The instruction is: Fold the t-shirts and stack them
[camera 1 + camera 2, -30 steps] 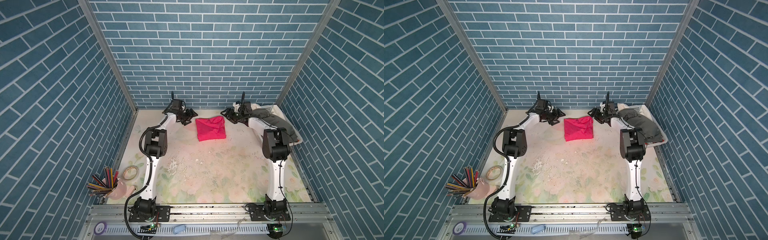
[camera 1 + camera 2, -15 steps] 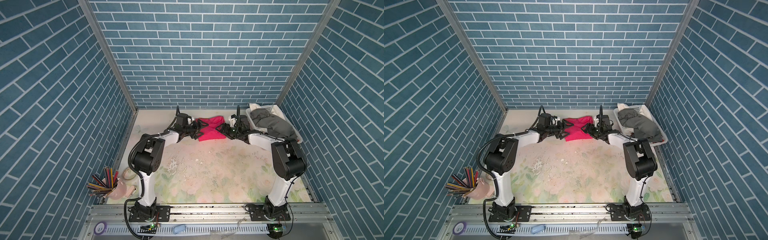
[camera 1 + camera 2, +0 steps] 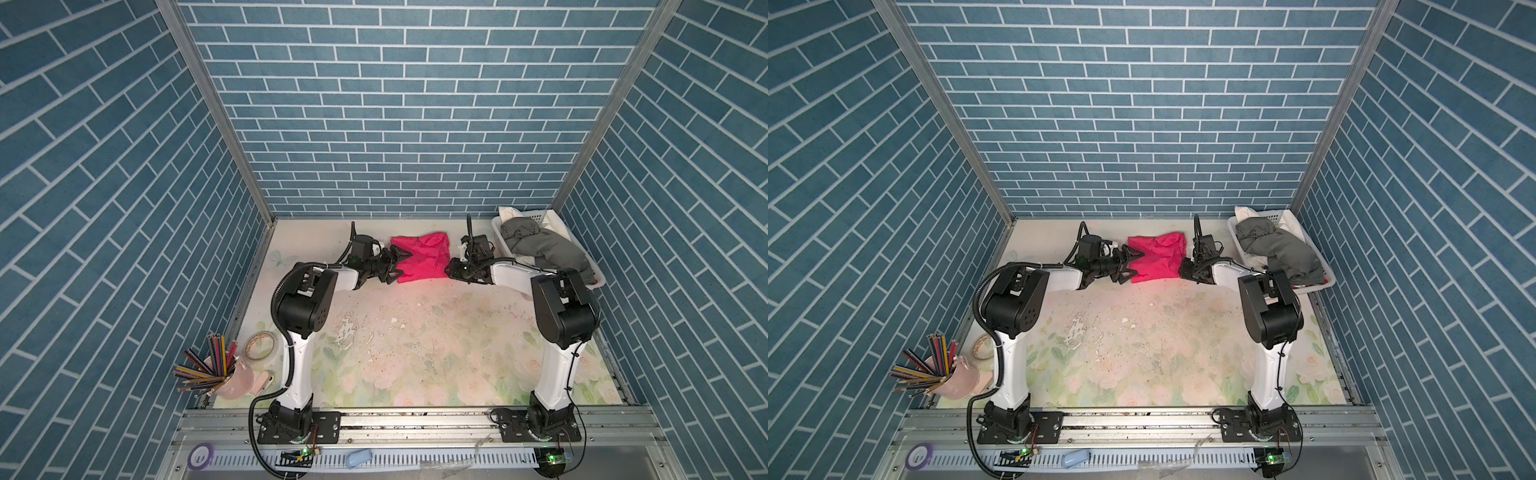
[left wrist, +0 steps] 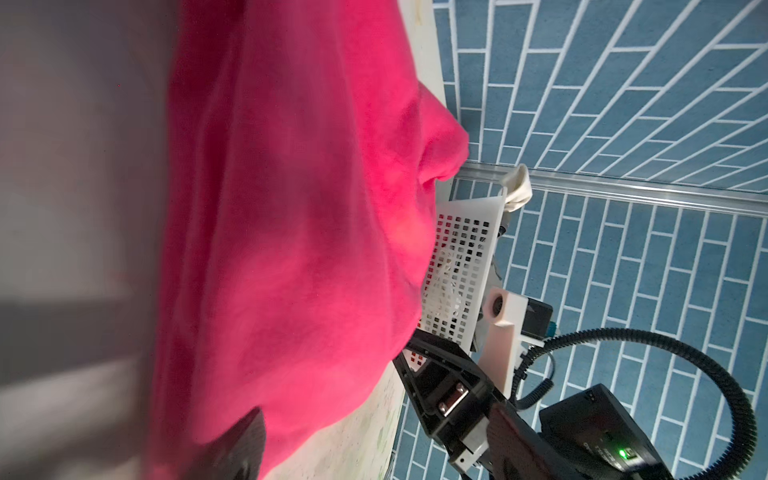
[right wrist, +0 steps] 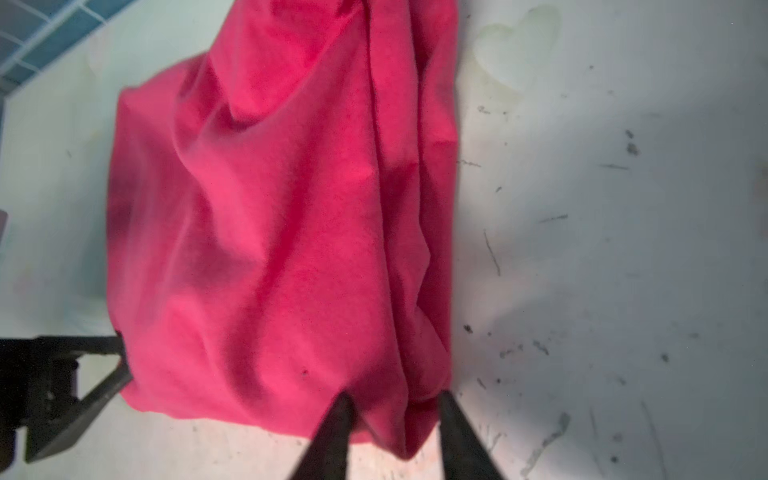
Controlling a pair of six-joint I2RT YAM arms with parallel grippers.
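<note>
A pink t-shirt lies folded and rumpled at the back middle of the table. My left gripper is open, its jaws spread wide around the shirt's left edge; one dark fingertip shows over the pink cloth. My right gripper is at the shirt's near right corner, with its fingers closing around a thick fold of pink cloth. A dark grey t-shirt and a white t-shirt lie in the basket.
The white slotted basket stands against the right wall at the back. A pink cup of coloured pencils and a tape roll sit at the front left. Tiled walls close in three sides.
Both arms swung from the back wall to the pink t-shirt's two sides. The right gripper's jaws narrowed onto its near right corner. The shirt stayed rumpled.
</note>
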